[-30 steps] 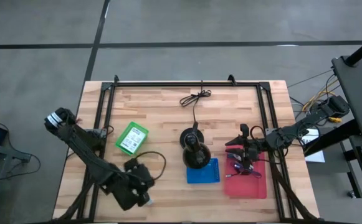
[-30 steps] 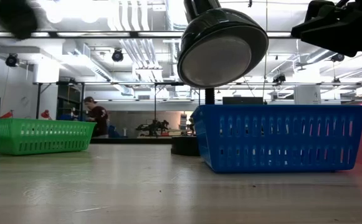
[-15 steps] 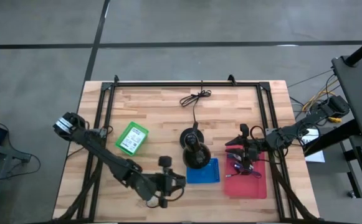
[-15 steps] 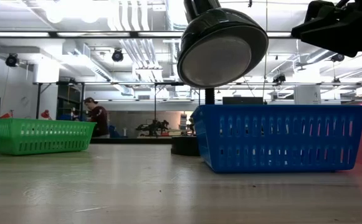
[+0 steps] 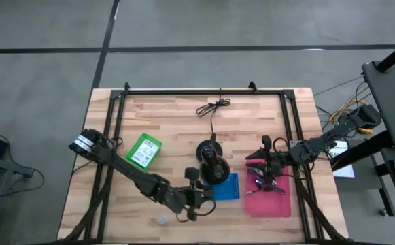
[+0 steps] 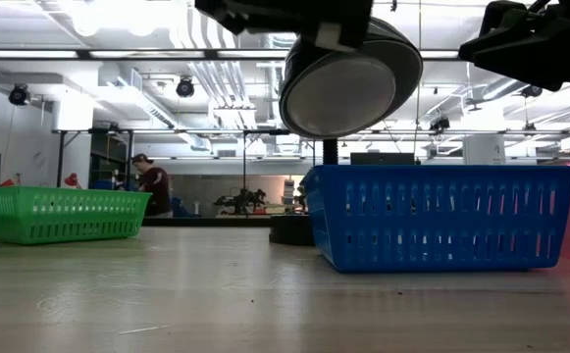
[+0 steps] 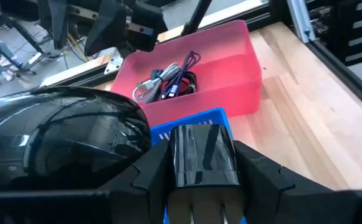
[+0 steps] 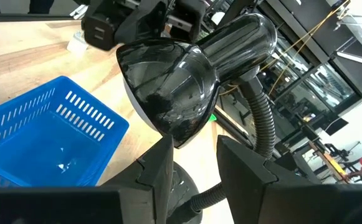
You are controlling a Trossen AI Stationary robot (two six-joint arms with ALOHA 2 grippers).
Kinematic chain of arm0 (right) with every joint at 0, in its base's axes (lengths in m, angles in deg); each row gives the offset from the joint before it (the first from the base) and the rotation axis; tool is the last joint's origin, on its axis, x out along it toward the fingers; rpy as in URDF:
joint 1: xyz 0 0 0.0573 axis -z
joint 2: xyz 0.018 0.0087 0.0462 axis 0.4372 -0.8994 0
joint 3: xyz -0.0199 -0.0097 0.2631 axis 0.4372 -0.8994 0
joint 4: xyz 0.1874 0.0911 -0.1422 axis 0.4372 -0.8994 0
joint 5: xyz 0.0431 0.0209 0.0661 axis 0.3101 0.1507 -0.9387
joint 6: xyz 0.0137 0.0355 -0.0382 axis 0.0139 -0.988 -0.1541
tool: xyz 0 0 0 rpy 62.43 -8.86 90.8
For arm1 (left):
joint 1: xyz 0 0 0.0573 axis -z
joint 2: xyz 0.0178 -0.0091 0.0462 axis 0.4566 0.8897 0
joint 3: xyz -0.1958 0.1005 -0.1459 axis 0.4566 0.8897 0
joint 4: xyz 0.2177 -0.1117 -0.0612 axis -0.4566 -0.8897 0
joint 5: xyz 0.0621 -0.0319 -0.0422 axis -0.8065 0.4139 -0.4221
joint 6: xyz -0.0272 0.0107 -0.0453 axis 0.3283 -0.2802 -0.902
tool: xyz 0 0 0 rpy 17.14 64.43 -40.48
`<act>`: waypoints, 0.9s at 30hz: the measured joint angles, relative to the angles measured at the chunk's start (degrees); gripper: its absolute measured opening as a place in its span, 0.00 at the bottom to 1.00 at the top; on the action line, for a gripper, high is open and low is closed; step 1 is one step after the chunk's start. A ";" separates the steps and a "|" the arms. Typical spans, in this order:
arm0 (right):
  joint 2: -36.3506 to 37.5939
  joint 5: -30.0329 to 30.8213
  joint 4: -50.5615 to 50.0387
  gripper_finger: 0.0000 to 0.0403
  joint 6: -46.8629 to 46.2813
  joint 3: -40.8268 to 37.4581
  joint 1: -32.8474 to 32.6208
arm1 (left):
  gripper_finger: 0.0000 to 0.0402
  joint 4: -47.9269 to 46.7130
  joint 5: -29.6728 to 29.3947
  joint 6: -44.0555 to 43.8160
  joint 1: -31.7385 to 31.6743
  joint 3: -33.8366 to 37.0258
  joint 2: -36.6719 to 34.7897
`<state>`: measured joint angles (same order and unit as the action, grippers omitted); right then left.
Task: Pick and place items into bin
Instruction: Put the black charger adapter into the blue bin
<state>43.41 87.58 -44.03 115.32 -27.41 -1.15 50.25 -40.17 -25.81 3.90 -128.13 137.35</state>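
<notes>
Currently the left end effector (image 5: 202, 196) is seen in the high view at the near-left edge of the blue basket (image 5: 226, 189), beside the black desk lamp (image 5: 213, 165). In the left wrist view its fingers (image 7: 265, 171) are clenched on a black plug-like adapter (image 7: 202, 155), held above the blue basket's rim. Beyond it in that view lies the pink tray (image 7: 230, 62), in which a tangle of items (image 7: 171, 81) is seen: a white cable, a purple cord and darker pieces that cannot be told apart.

The right end effector (image 5: 260, 165) is held over the far end of the pink tray in the high view, close to the lamp; whether its fingers are parted or closed cannot be told, and nothing is seen between them in the right wrist view, where the lamp's head (image 8: 168, 93) and the blue basket (image 8: 43, 137) fill the frame.

A green basket (image 5: 144, 150) sits on the wooden table (image 5: 177, 116) at the left, well apart from the others. A black cord (image 5: 213, 107) lies near the far edge.
</notes>
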 joint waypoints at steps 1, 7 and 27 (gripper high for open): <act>0.00 0.00 0.02 0.28 0.00 0.00 0.01 | 0.32 0.68 -0.10 0.06 -0.08 0.00 0.41; 0.00 0.00 0.00 0.28 0.00 0.00 0.00 | 0.32 4.06 -0.14 -0.03 -0.04 0.00 2.93; 0.00 -0.02 -0.07 0.28 0.00 0.00 0.01 | 0.32 11.18 -8.30 -3.10 -0.48 0.00 11.23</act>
<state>43.41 87.55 -44.10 115.32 -27.41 -1.15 61.43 -48.47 -28.91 3.42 -128.13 148.59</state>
